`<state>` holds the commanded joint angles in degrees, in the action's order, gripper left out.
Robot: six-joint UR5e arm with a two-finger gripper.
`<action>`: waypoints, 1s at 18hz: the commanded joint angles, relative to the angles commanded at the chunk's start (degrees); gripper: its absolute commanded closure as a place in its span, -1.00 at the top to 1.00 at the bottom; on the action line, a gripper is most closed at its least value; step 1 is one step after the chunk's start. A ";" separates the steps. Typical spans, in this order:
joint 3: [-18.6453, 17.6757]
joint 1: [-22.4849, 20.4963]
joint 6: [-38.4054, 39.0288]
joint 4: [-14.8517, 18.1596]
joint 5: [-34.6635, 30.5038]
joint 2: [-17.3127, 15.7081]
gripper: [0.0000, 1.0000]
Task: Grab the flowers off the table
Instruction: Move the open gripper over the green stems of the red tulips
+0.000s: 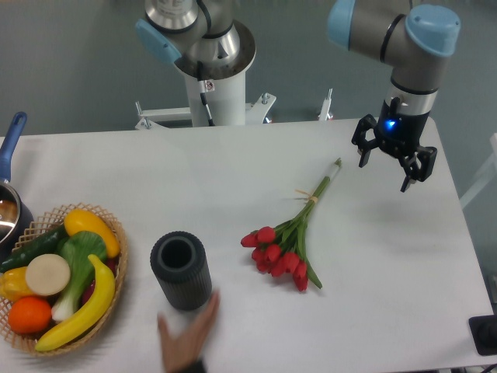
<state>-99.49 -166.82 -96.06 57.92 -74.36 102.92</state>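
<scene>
Red blooms: the flowers (286,243) lie flat on the table (233,163), right of centre, heads pointing to the near left and green stems running up toward the far right.
Band: a pale tie wraps the stems about halfway along; the stem ends reach toward the far right part of the table.
Gripper (393,164): black, two fingers spread wide with nothing between them — it hangs above the far right of the table, well apart from the flowers, to the right of the stem tips.
Arm: grey with light blue joints, coming down from the upper right; a small blue light shows on the wrist.
Vase (181,270): a dark ribbed cylinder, upright and open-topped, left of the flower heads, not touching them.
Basket (60,278): wicker, at the near left, holding colourful fruit and vegetables — a banana, an orange and a green cucumber among them.
Pot (9,194): blue-handled, partly cut off at the left edge.
Hand (189,334): a blurred person's hand at the near edge, just in front of the vase.
</scene>
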 joint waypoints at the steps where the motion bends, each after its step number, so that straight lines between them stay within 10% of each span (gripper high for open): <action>1: -0.17 0.00 -0.09 0.00 0.00 0.09 1.00; 18: -4.12 1.23 10.55 0.26 8.09 0.53 1.00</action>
<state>-103.62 -165.59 -85.52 58.18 -66.27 103.45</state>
